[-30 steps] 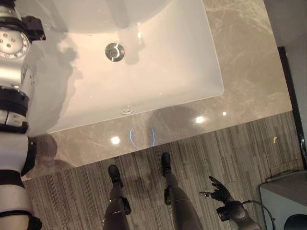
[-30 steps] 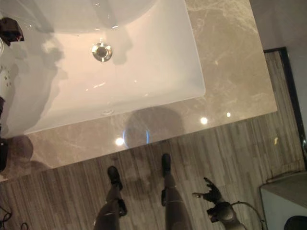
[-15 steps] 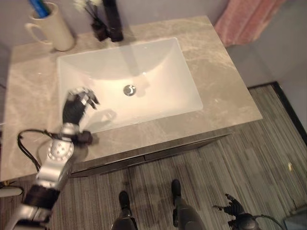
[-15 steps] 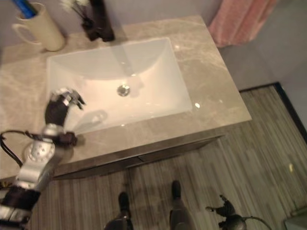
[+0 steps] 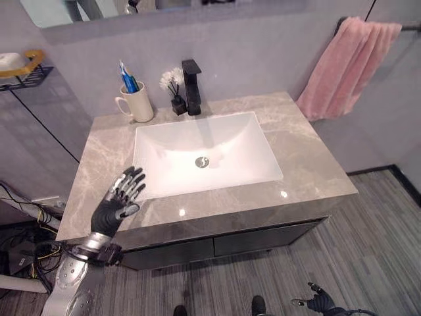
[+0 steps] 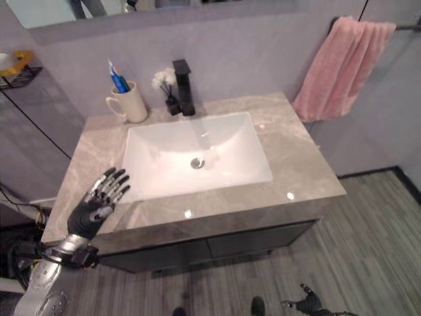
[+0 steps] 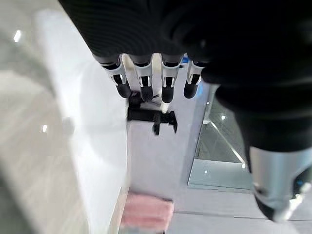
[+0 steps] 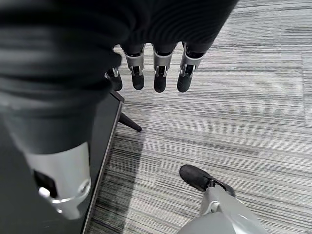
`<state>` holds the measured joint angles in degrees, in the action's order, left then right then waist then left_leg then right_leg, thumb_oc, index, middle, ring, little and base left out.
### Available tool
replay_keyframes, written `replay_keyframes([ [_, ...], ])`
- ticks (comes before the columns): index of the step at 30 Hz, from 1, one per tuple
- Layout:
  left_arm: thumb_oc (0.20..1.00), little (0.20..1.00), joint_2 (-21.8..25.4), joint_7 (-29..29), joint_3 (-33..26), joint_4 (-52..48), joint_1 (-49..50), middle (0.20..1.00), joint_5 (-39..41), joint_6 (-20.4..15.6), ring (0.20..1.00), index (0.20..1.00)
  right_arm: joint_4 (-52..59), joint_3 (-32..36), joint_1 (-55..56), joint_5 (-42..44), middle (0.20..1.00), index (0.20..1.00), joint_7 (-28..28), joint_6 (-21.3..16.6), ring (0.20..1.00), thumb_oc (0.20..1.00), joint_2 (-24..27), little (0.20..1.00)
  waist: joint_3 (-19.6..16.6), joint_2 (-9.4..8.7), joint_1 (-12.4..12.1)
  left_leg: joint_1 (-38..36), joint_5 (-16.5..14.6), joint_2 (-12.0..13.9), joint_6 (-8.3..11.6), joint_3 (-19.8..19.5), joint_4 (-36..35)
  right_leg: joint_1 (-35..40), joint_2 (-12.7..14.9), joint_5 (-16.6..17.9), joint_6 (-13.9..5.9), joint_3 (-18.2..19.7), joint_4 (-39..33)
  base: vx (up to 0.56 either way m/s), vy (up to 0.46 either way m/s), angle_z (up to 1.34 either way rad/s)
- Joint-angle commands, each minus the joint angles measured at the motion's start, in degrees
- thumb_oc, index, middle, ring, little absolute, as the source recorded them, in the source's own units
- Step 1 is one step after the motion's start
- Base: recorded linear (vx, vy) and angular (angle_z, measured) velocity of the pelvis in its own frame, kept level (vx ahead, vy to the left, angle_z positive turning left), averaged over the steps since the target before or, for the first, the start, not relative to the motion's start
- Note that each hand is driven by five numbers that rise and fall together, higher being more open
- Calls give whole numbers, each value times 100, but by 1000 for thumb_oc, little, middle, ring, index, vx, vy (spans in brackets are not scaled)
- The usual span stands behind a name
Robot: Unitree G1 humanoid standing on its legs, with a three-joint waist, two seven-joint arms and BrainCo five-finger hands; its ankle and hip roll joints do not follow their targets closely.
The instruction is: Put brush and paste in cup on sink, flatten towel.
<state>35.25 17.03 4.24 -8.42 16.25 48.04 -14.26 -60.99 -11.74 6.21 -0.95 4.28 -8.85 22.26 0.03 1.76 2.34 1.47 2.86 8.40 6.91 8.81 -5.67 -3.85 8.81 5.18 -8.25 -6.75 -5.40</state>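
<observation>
Left eye view: cream cup stands on the marble counter at its back left corner, just left of the white sink basin, handle turned to the left. Inside it stand a blue brush and a tube of paste, both roughly upright with long axes leaning slightly left, tips above the rim. Black faucet rises behind the basin, with a small dark holder of white flowers just beside it. Basin holds nothing but its metal drain.

Pink towel hangs from a bar on the wall at the right, long axis vertical, draped in loose folds, well apart from the cup.

Left hand hovers over the counter's front left edge, fingers straight and spread, holding nothing. Right hand hangs low near the striped floor, fingers relaxed, empty.

Left wrist view adds straight fingers with the faucet and a blurred pink patch beyond them. Right wrist view shows straight fingers above the floor beside a dark cabinet. A yellow dish sits on a wall rack, upper left.
</observation>
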Motion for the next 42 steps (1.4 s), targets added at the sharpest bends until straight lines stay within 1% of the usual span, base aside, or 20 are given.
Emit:
replay_keyframes([
  [1,1000,1000,369,582,193,-118,-49,1000,189,16,1000,1000,48,40,58,-1,1000,1000,-93,-222,1000,1000,-19,1000,-77,-175,87,29,100,-67,-41,19,67,107,144,31,-173,-50,40,-16,-42,-12],
  [4,1000,1000,645,802,610,9,18,1000,185,161,1000,1000,-48,14,65,-23,1000,1000,-107,-235,1000,1000,7,1000,-93,-152,115,-8,105,-40,-29,48,67,132,109,16,-163,-27,40,-8,-49,-12],
  [6,1000,1000,955,898,1338,643,-2,1000,-288,268,1000,1000,-198,-66,12,-17,1000,1000,-96,-227,1000,1000,85,1000,-74,-95,184,-58,124,16,0,80,67,187,36,-27,-138,21,40,-14,-75,-8],
  [9,1000,1000,1315,909,1735,806,-55,1000,-763,264,1000,1000,-230,-113,-48,64,1000,1000,-68,-225,1000,1000,181,1000,-87,-45,235,-24,172,74,29,103,67,149,-22,-41,-105,45,40,-5,-69,-4],
  [10,1000,1000,1345,907,1988,1240,-89,1000,-978,347,1000,1000,-185,-179,-65,143,1000,1000,-57,-237,1000,1000,237,1000,-69,-23,293,-48,217,158,57,114,67,138,-115,-124,-48,66,167,6,-81,-10],
  [12,1000,1000,1337,883,2069,1455,-123,1000,-1120,350,1000,1000,-134,-194,-45,199,1000,1000,-63,-250,1000,1000,263,1000,-44,-7,330,-44,246,212,75,116,67,86,-185,-204,-7,96,300,-10,-67,-10],
  [16,1000,1000,1053,721,2229,2394,-150,1000,-1844,359,1000,1000,-28,-189,21,336,1000,1000,-82,-246,1000,1000,353,1000,-51,3,401,-5,301,296,107,123,67,56,-332,-267,59,113,313,-5,-80,-3],
  [17,1000,1000,706,375,2172,3049,-172,1000,-2588,360,1000,1000,-47,-201,50,333,1000,1000,-85,-215,1000,1000,374,1000,-85,8,413,-42,316,300,92,119,67,110,-365,-265,80,115,239,33,-59,-1],
  [18,1000,1000,674,363,2181,3080,-185,1000,-2613,342,1000,1000,-48,-203,47,334,1000,1000,-85,-214,1000,1000,386,1000,-80,20,418,-47,315,301,93,118,67,118,-366,-263,80,113,232,29,-47,-1],
  [21,1000,1000,-9,-231,1923,4022,-267,1000,-3939,359,1000,1000,-284,-203,-15,263,1000,1000,-28,-116,1000,1000,369,1000,-60,-8,367,-138,299,250,34,29,67,200,-382,-274,110,158,149,12,-1,-1],
  [23,1000,1000,-505,-622,1742,4647,-419,1000,-4505,412,1000,1000,-518,-145,-119,255,1000,1000,23,-36,1000,1000,329,1000,-19,-75,273,-171,179,75,-59,-331,141,245,-364,-272,142,243,134,11,0,-2],
  [25,1000,1000,-819,-848,1599,5093,-546,1000,-4739,441,1000,1000,-645,-57,-217,297,1000,1000,30,8,1000,1000,331,1000,44,-156,196,-32,-48,-214,-178,-903,382,225,-329,-242,172,334,164,-33,17,-4],
  [27,1000,1000,-1144,-1126,1507,5585,-717,1000,-4959,447,1000,1000,-796,-16,-372,325,1000,1000,30,49,1000,1000,321,1000,104,-208,120,146,-372,-667,-342,-1480,753,117,-293,-202,184,527,282,-48,61,-24],
  [28,1000,1000,-1246,-1198,1465,5766,-803,1000,-4991,469,1000,1000,-777,-7,-410,347,1000,1000,17,52,1000,1000,306,1000,108,-204,117,171,-425,-767,-389,-1553,784,79,-302,-193,185,597,325,-34,113,-69],
  [31,1000,1000,-1458,-1368,1511,6265,-1080,1000,-5156,444,1000,1000,-829,49,-408,355,1000,1000,-8,79,1000,1000,222,1000,27,-197,167,125,-510,-852,-482,-1355,788,65,-233,-152,117,665,325,13,153,-43],
  [34,1000,1000,-1510,-1436,1562,6234,-1197,1000,-5106,399,1000,1000,-888,117,-455,436,1000,1000,-18,93,1000,1000,199,1000,10,-207,172,76,-616,-987,-579,-1284,837,14,-136,-92,35,760,350,-14,167,-20],
  [36,1000,1000,-1429,-1544,1688,5776,-1282,1000,-5212,313,1000,1000,-396,433,-407,1259,1000,1000,-54,-19,1000,1000,32,1000,117,-227,241,163,-768,-1193,-691,-1115,1087,-224,2,3,-78,996,510,-106,231,-46],
  [38,1000,1000,-1393,-1523,1703,5565,-1258,1000,-5118,312,1000,1000,-154,540,-325,1515,1000,1000,-22,-69,1000,1000,-21,1000,163,-239,266,201,-811,-1245,-723,-1057,1160,-307,40,38,-109,1089,570,-70,133,-44],
  [40,1000,1000,-1338,-1496,1670,5170,-1240,1000,-4882,291,1000,1000,135,610,-255,1755,1000,1000,-57,-127,1000,1000,-60,1000,300,-259,306,315,-908,-1383,-804,-967,1326,-524,139,173,-182,1288,644,-174,202,-27],
  [42,1000,1000,-1361,-1537,1730,5111,-1303,1000,-4818,261,1000,1000,579,598,-212,1936,1000,1000,-42,-178,1000,1000,-98,1000,472,-291,436,478,-925,-1472,-868,-676,1315,-894,267,539,-313,1590,534,-256,256,-35],
])
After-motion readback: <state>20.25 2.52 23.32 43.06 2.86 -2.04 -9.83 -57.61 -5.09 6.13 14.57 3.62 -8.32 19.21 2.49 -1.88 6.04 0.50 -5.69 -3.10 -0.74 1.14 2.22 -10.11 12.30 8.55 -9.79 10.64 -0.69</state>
